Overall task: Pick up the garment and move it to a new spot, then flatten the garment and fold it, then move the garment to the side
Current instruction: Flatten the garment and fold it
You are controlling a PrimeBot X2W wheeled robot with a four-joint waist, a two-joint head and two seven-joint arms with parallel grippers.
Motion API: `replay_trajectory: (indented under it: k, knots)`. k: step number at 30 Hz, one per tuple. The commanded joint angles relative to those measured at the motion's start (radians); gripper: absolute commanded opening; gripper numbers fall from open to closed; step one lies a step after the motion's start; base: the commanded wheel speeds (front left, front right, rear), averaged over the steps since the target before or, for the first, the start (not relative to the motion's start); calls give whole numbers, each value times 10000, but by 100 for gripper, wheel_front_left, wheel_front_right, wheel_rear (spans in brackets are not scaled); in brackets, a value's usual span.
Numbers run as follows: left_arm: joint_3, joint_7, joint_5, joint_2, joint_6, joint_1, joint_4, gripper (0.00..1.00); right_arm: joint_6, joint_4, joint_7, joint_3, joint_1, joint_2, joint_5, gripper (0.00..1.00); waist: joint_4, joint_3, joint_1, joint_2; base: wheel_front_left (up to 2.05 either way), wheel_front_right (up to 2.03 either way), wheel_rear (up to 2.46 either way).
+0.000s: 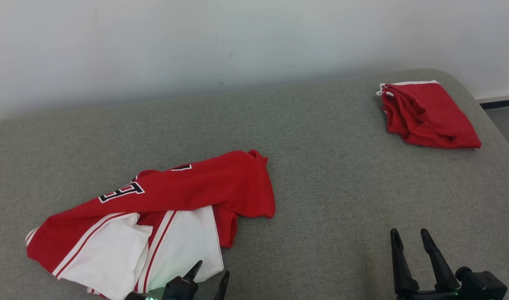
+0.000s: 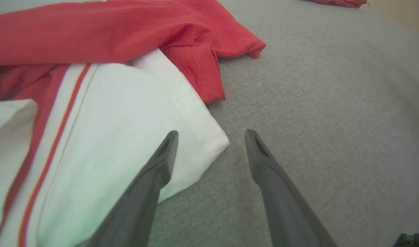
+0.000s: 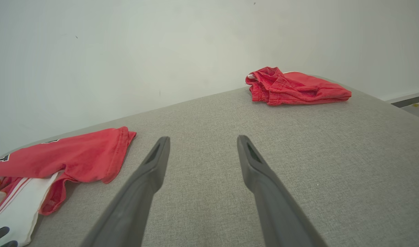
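The left claw (image 1: 210, 273) is spread wide and holds nothing, its tips poised over the near white corner of the jersey (image 1: 187, 191). The right claw (image 1: 409, 237), equally wide and empty, hangs well apart over the bare grey cushioned surface (image 1: 329, 175). The jersey lies crumpled at the left; it appears that lifting, flattening, folding and setting aside all remain. A folded red garment (image 1: 429, 114) sits at the far right corner.

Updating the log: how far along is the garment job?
Done: nothing on this one; the red-and-white jersey lies crumpled on the grey cushion, though a folded red garment sits far right. In hand: the left jaws stand open over the jersey's white corner, gripping nothing; right jaws open. Left: pick up, move, flatten, fold, set aside.
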Motion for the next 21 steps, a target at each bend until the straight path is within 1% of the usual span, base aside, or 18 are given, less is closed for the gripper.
replay_trajectory:
  k: [1, 4, 5, 6, 7, 10, 13, 18, 21]
  knots:
    - [-63, -29, -136, 4, 22, -225, 320, 100, -23, -23, -9, 10, -83, -53, 2, 100, -158, 189, -1, -1, 0, 0, 0]
    - [-194, -27, -197, -46, 23, -454, 779, 100, -23, -40, -9, -24, -136, -51, -15, 100, -188, 258, -1, -1, 0, 0, 0]
    - [-241, -27, -250, -67, 23, -499, 978, 98, -23, -35, -9, -34, -147, -50, -27, 100, -189, 264, -1, -1, 0, 0, 0]
    - [-255, -26, -287, -84, 22, -601, 1092, 46, -23, -32, -9, -55, -147, -49, -34, 100, -180, 266, -1, -1, 0, 0, 0]
    - [-293, -26, -315, -100, 22, -664, 1236, 0, -23, -27, -9, -71, -144, -52, -41, 100, -164, 257, -1, -1, 0, 0, 0]
    - [-444, -26, -444, -171, 20, -778, 1478, 0, -23, 6, -9, -146, -81, -57, -87, 100, -45, 155, -1, -1, 0, 0, 0]
    - [-414, -26, -515, -158, 21, -796, 1360, 0, -23, 24, -9, -192, -24, -44, -86, 100, 73, 42, -1, -1, 0, 0, 0]
    - [-136, -27, -476, 32, 35, -372, 360, 0, -23, 43, -9, -268, 222, 28, -3, 100, 535, -336, -1, -1, 0, 0, 0]
    - [178, -28, -514, 241, 186, 151, -623, 0, -23, 53, -9, -355, 407, 93, 40, 100, 915, -568, -1, -1, 0, 0, 0]
